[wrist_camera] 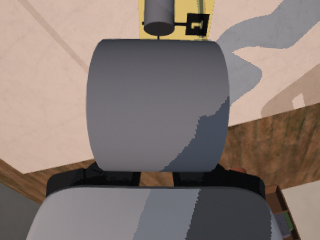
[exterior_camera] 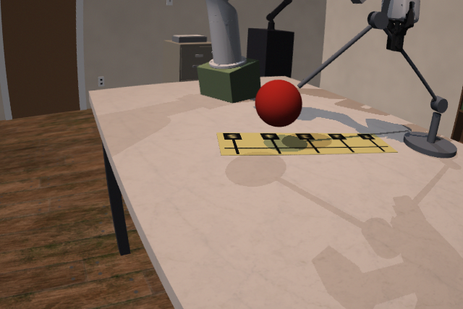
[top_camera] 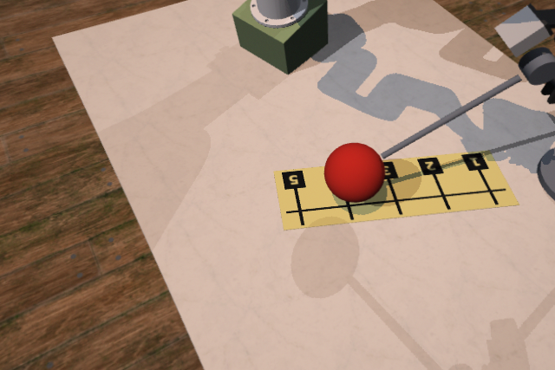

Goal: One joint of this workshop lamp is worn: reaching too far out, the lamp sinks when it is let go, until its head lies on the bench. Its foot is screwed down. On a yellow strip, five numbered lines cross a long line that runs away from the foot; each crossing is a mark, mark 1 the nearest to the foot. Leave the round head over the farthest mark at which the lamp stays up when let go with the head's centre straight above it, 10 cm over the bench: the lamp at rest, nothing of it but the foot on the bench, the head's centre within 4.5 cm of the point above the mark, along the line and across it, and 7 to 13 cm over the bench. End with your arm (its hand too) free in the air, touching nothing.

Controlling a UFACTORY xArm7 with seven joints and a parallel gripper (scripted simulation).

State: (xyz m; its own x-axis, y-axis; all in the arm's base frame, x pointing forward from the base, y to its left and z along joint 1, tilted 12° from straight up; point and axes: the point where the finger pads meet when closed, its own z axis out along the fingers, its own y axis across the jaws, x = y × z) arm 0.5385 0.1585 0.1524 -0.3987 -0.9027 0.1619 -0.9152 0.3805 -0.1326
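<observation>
The lamp's round red head [top_camera: 354, 172] [exterior_camera: 278, 103] hangs in the air over the yellow strip [top_camera: 466, 182] [exterior_camera: 252, 142] [wrist_camera: 184, 10], around marks 3 and 4; exactly above which point I cannot tell. A long upper rod [top_camera: 447, 120] [exterior_camera: 336, 55] runs from it to the grey elbow drum [top_camera: 538, 66] [exterior_camera: 377, 20] [wrist_camera: 157, 105]. A thin lower rod [exterior_camera: 417, 72] goes down to the foot joint [exterior_camera: 439, 104] and round foot [top_camera: 549, 173] [exterior_camera: 430, 146]. My gripper [exterior_camera: 394, 45] [wrist_camera: 156, 178] is shut on the lower rod just below the elbow; the drum hides the grip in the wrist view.
The green block [top_camera: 284, 43] [exterior_camera: 231, 85] under my arm's base stands on the bench [top_camera: 232, 312] [exterior_camera: 209, 242] behind the strip. The bench edge and wooden floor [top_camera: 44, 223] [exterior_camera: 48, 186] lie on the left. Shadows of arm and lamp cross the bench.
</observation>
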